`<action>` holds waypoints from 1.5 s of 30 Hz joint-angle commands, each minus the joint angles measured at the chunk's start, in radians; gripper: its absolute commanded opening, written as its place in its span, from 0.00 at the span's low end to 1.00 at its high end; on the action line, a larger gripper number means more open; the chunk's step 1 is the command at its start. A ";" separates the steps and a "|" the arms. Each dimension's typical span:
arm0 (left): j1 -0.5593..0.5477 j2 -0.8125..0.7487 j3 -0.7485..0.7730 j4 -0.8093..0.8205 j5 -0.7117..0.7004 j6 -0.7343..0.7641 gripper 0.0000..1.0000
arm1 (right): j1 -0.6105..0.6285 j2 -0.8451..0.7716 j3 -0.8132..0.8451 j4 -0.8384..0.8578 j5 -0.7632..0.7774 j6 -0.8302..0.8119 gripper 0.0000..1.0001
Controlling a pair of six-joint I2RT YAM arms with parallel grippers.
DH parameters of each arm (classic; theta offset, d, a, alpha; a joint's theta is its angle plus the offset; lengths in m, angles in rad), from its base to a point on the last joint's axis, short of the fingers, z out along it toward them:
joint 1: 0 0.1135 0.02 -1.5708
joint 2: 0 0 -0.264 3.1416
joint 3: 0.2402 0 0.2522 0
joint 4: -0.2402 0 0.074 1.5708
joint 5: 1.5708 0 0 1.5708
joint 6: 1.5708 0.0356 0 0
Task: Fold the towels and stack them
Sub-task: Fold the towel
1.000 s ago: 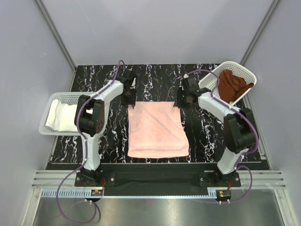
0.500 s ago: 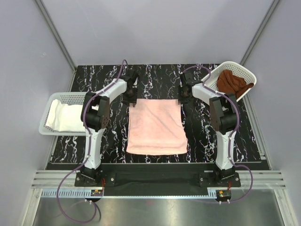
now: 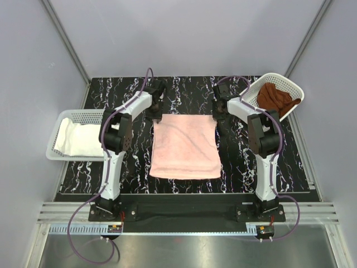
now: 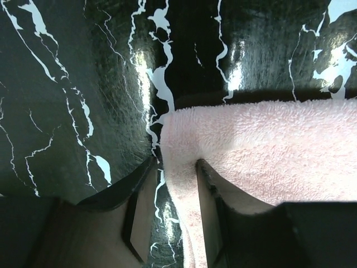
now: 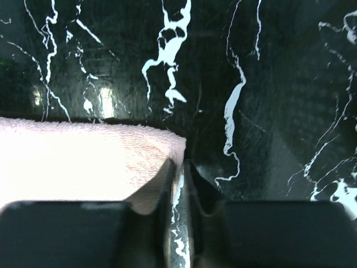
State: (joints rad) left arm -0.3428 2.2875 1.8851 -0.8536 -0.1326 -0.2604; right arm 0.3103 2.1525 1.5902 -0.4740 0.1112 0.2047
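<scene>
A pale pink towel [image 3: 184, 146] lies flat in the middle of the black marble table [image 3: 184, 89]. My left gripper [image 3: 158, 113] is at the towel's far left corner [image 4: 184, 128]. It is open and straddles the towel's side edge: one finger on the bare table, the other finger [image 4: 207, 190] on the cloth. My right gripper [image 3: 216, 113] is at the far right corner [image 5: 167, 146]. Its jaws [image 5: 179, 163] are a thin slit apart, the corner at their tips; a pinch is not clear. The white towel [image 3: 72, 138] and rust-brown towel [image 3: 276, 99] lie in baskets.
A white mesh basket [image 3: 78, 113] stands at the table's left edge and holds the white towel. A second white mesh basket [image 3: 279, 76] sits tilted at the back right corner with the brown towel. Grey walls enclose the table on three sides.
Both arms have reached farther from their bases, and the pink towel has slid that way with them. The right jaws have narrowed to a slit; the left jaws have barely changed.
</scene>
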 commanded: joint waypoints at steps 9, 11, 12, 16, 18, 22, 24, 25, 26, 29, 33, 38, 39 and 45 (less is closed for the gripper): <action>-0.019 -0.300 -0.093 -0.122 0.071 -0.026 0.45 | -0.022 -0.149 0.015 -0.169 -0.135 0.091 0.35; -0.031 -0.377 -0.243 -0.093 0.122 -0.045 0.45 | -0.020 -0.193 -0.053 -0.161 -0.189 0.122 0.29; -0.053 -0.410 -0.289 -0.067 0.120 -0.056 0.44 | -0.019 -0.207 -0.079 -0.155 -0.203 0.131 0.27; -0.130 -0.569 -0.510 -0.022 0.126 -0.100 0.43 | -0.019 -0.275 -0.212 -0.103 -0.266 0.173 0.24; -0.179 -0.603 -0.613 -0.012 0.110 -0.132 0.43 | -0.019 -0.283 -0.242 -0.081 -0.295 0.183 0.24; -0.203 -0.666 -0.754 0.030 0.082 -0.189 0.43 | -0.017 -0.273 -0.309 -0.023 -0.315 0.197 0.25; -0.203 -0.675 -0.809 0.047 0.071 -0.207 0.43 | -0.017 -0.261 -0.315 -0.021 -0.308 0.197 0.24; -0.205 -0.677 -0.825 0.051 0.062 -0.221 0.43 | -0.017 -0.247 -0.320 -0.015 -0.301 0.193 0.24; -0.203 -0.683 -0.836 0.053 0.057 -0.230 0.43 | -0.017 -0.243 -0.323 -0.018 -0.286 0.191 0.24; -0.206 -0.692 -0.888 0.067 0.056 -0.249 0.40 | -0.017 -0.233 -0.335 -0.014 -0.245 0.185 0.22; -0.206 -0.700 -0.946 0.077 0.053 -0.266 0.25 | -0.019 -0.237 -0.349 -0.025 -0.185 0.186 0.18; -0.206 -0.724 -0.980 0.062 0.041 -0.281 0.04 | -0.017 -0.233 -0.354 -0.021 -0.160 0.180 0.15; -0.205 -0.727 -0.978 0.054 0.036 -0.284 0.00 | -0.017 -0.235 -0.355 -0.020 -0.160 0.180 0.15; -0.206 -0.763 -0.975 0.022 0.011 -0.287 0.00 | -0.019 -0.235 -0.357 -0.015 -0.163 0.180 0.13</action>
State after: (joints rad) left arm -0.5484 1.5726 0.9058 -0.8207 -0.0837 -0.5323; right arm 0.2916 1.9144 1.2446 -0.5117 -0.0906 0.3893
